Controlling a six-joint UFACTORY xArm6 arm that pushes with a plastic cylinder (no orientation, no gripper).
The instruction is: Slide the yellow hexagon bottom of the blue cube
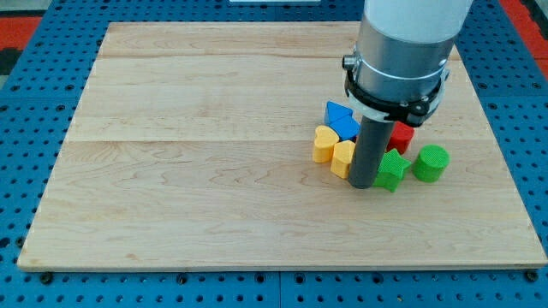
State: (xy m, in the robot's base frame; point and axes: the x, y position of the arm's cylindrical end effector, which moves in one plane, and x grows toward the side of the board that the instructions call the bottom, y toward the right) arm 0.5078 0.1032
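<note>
I have no claw to open or close here; my arm ends in a straight dark rod, and my tip (362,186) rests on the pale wooden board (188,171) in the middle of a small cluster of blocks on the board's right half.

The yellow hexagon block (343,158) sits just left of my tip, touching the rod or very nearly so; the rod hides its right edge, so I cannot tell which. Pressed against its left side is a yellow heart-shaped block (324,143). Just beyond these two, farther from the view's bottom, lie the blue pieces: a blue triangular block (337,114) at the back left of the group, and next to it the blue cube (349,129), partly covered by my rod. So the yellow hexagon lies on the near side of the blue cube, close against it.

On the right side of my tip stands a green star-shaped block (391,169), touching the rod. Behind it a red block (402,135) shows only in part, its shape hidden by my arm's grey cylinder body (402,51). Farthest right, a green cylinder block (430,163) stands just beside the star, a narrow gap between them.

The board lies on a blue perforated surface (26,128).
</note>
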